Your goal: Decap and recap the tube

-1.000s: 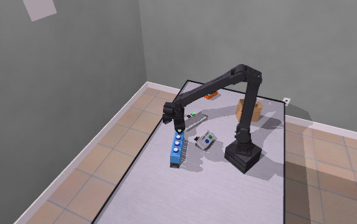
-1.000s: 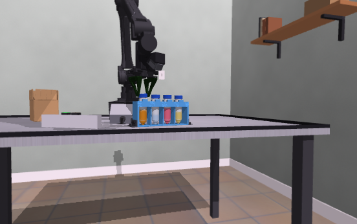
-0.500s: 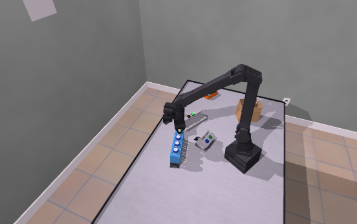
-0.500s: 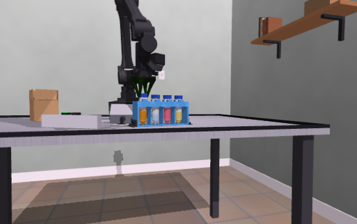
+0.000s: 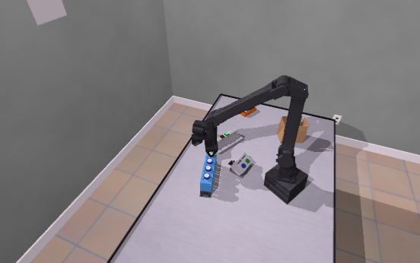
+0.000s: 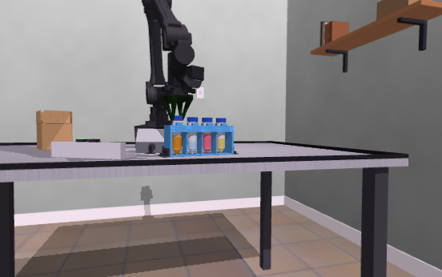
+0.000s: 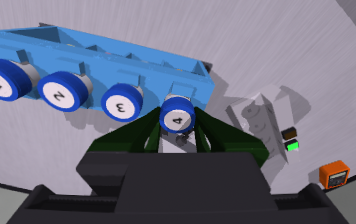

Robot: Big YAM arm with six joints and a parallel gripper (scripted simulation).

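Table (image 5: 266, 228) (cardboard box (image 5: 283, 131) behind arm)

Legible markings appear in the wrist view only. The cap numbered 4 (image 7: 177, 114) carries a black "4" on its white top. The cap at its 9 o'clock (image 7: 122, 102) reads "3"; the next cap (image 7: 62, 91) reads "2". The leftmost cap's (image 7: 11, 80) digit is cut off. No other text can be read.
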